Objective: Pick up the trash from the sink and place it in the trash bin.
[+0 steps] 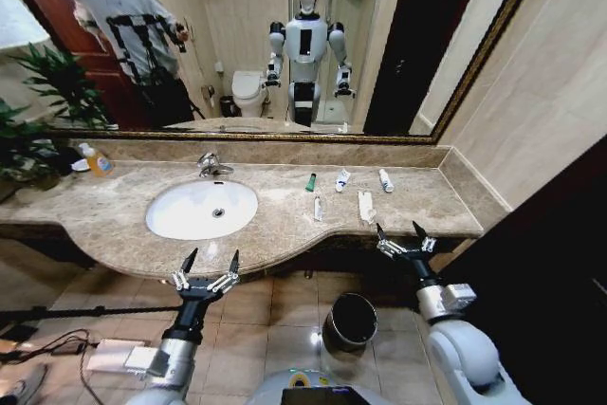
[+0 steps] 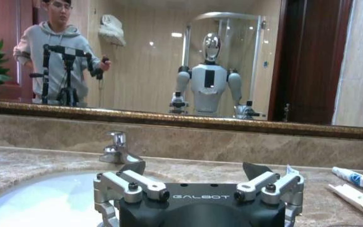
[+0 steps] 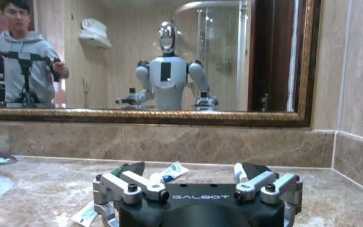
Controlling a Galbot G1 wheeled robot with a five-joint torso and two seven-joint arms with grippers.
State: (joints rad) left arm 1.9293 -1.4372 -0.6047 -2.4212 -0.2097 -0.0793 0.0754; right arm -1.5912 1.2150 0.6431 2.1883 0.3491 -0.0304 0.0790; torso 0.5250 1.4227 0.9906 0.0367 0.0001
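Lying on the countertop right of the sink (image 1: 201, 209), not in it, the trash (image 1: 341, 192) sits just beyond the right gripper (image 1: 404, 237), the nearer one. Both it and the left gripper (image 1: 205, 269) hover at the counter's front edge, fingers spread, empty. The trash bin (image 1: 349, 321) stands on the floor between them.

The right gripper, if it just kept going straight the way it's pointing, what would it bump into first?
Probably the flat white wrapper. The right gripper hangs open at the front edge of the countertop, pointing toward the mirror, and the wrapper lies nearest ahead. Depth is unclear, so it might pass just beside it.
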